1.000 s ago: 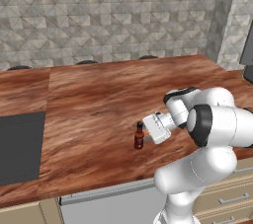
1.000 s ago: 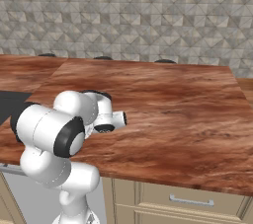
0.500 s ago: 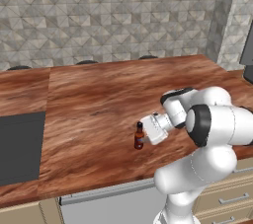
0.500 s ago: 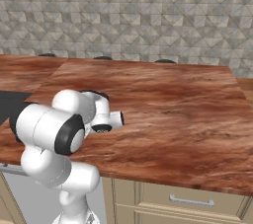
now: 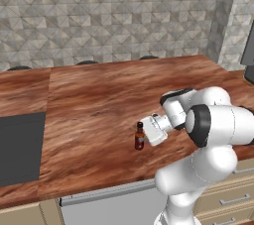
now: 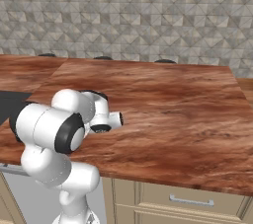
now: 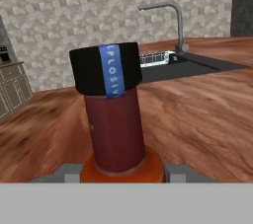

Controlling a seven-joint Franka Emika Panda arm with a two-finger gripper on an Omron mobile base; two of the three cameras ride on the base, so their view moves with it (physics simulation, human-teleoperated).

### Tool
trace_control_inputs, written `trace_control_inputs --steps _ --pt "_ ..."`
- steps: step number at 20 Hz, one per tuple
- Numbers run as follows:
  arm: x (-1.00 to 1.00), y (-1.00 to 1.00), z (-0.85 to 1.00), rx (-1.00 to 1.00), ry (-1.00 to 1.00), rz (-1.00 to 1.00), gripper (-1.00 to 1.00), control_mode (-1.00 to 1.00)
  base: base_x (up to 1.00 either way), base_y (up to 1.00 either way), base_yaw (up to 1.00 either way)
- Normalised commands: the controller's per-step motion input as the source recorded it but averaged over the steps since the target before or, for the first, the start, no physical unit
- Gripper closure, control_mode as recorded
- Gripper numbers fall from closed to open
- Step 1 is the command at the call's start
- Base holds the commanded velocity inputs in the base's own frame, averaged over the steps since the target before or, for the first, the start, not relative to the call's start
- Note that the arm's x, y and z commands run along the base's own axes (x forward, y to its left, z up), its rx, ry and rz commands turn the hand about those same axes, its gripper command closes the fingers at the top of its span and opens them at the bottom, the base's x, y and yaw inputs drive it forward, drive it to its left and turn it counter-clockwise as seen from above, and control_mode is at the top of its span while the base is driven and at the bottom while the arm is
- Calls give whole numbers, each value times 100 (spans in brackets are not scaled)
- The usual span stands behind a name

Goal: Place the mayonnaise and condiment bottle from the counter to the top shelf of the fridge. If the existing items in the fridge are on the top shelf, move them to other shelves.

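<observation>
The condiment bottle (image 5: 139, 135), slim and red-brown with a black cap, stands upright on the wood-grain counter (image 5: 99, 95) near its front edge. My gripper (image 5: 142, 139) reaches it from the right, level with its body. In the hand view the condiment bottle (image 7: 116, 119) rises close up between the two finger tips, and my gripper (image 7: 123, 172) has its jaws pressed against the bottle's orange-red shoulders on both sides, shut on it. The mayonnaise and the fridge are out of view.
A dark sink unit is set into the counter at the left. In the hand view a sink with a curved faucet (image 7: 170, 13) lies beyond the bottle. Beige drawer fronts (image 6: 188, 201) run below the counter edge. A tiled wall backs the worktop.
The jaws have closed in on the condiment bottle. The arm and the bottle have stayed in nearly the same place.
</observation>
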Motion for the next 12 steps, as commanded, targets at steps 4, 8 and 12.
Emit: trace_control_inputs --steps 4,8,12 --pt "-8 0 47 1 2 0 100 -100 0 0 0" --pt "-56 0 100 0 -3 -1 100 -100 0 0 0" --pt "-72 0 100 0 -6 0 100 -100 0 0 0"
